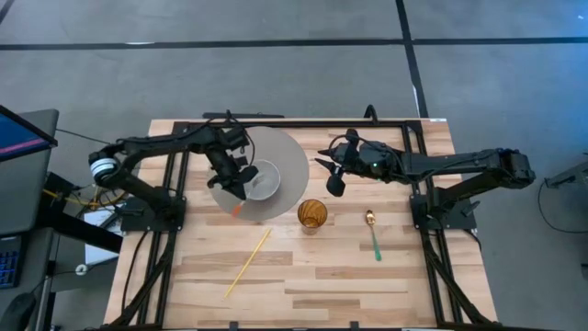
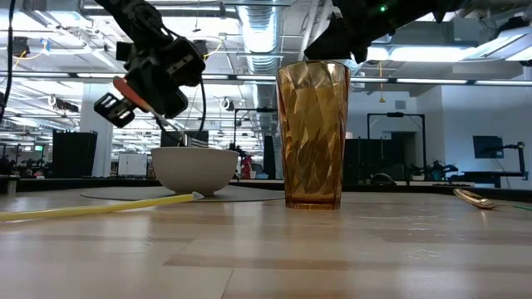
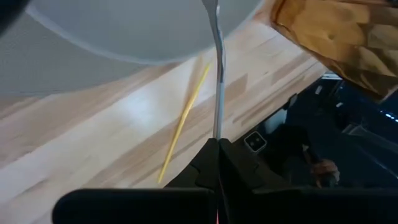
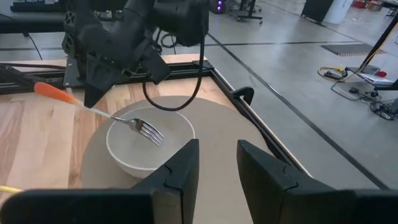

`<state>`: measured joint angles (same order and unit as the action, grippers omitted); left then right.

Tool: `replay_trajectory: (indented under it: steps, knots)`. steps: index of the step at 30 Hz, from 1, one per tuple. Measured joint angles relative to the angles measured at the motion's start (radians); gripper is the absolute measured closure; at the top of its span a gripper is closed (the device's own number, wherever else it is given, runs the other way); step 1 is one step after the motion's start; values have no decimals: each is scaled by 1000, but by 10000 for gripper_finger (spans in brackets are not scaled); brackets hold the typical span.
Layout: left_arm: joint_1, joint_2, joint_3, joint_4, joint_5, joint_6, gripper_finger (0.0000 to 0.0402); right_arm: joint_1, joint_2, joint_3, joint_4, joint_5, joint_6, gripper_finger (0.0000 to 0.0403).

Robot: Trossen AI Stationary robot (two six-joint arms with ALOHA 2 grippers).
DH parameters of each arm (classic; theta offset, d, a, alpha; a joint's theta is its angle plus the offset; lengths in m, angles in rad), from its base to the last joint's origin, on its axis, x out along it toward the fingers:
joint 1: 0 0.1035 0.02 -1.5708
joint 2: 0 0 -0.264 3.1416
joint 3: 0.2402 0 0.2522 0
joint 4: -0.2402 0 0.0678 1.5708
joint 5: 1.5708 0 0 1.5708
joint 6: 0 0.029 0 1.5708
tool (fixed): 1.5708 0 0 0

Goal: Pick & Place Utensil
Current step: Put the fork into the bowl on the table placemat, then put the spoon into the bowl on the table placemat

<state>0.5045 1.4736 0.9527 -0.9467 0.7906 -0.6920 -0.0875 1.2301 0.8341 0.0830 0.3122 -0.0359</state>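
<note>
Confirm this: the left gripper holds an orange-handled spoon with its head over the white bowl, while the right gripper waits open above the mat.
Not quite: it is a fork, not a spoon; the right wrist view shows its tines over the bowl. The rest stands: the left gripper holds it by its metal neck, and the right gripper waits open by the mat. The only spoon lies on the table.

An industrial lab: exposed ceiling ducts (image 2: 249,25), fluorescent lights, monitors, concrete floor (image 1: 276,83).

Orange-handled fork (image 4: 106,113), tilted, tines over white bowl (image 4: 146,149)
</note>
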Motion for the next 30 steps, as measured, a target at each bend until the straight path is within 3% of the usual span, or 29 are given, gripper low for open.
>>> replay_trajectory:
  steps: [7, 17, 30]
  knots:
    - [16, 33, 0, -75, -5, -6, 393, 2, 0, 0, -23, 0, 3, 301]
    - [16, 101, 0, -59, -39, -24, 387, 2, 0, 0, -35, 0, 11, 301]
    - [16, 65, 0, -51, -31, -24, 335, 2, 0, 0, -34, 0, 11, 301]
